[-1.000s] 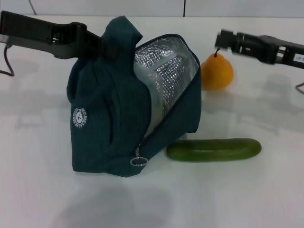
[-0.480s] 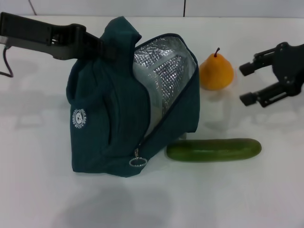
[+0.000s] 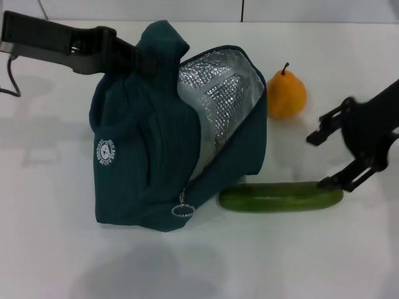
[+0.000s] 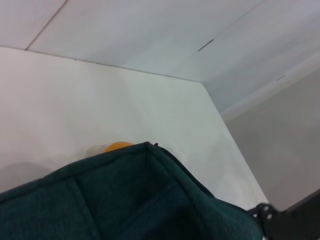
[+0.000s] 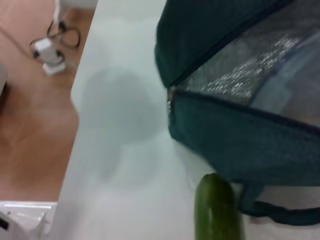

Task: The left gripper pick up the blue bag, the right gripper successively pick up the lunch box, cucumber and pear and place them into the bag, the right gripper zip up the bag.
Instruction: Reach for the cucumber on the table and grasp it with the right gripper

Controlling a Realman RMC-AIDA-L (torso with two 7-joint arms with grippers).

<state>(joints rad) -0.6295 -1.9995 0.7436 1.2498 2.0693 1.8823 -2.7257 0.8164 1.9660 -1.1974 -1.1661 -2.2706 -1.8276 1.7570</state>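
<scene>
The blue bag (image 3: 149,156) stands left of centre on the white table, its mouth open toward the right and showing silver foil lining. My left gripper (image 3: 132,57) is at the bag's top, shut on the fabric and holding it up. The cucumber (image 3: 280,196) lies flat just right of the bag's base, and its end (image 5: 216,212) also shows in the right wrist view. My right gripper (image 3: 325,159) hangs open over the cucumber's right end, with one fingertip close to it. Behind them stands the pear (image 3: 286,93). The lunch box is hidden.
The zip's ring pull (image 3: 181,210) hangs at the bag's lower front. In the right wrist view the table edge (image 5: 75,125) drops off to a floor with cables (image 5: 52,45). In the left wrist view bag fabric (image 4: 125,200) and a sliver of the pear (image 4: 119,146) show.
My right gripper has come down and forward from beside the pear to the cucumber's right end, still open. The left gripper and bag have barely shifted.
</scene>
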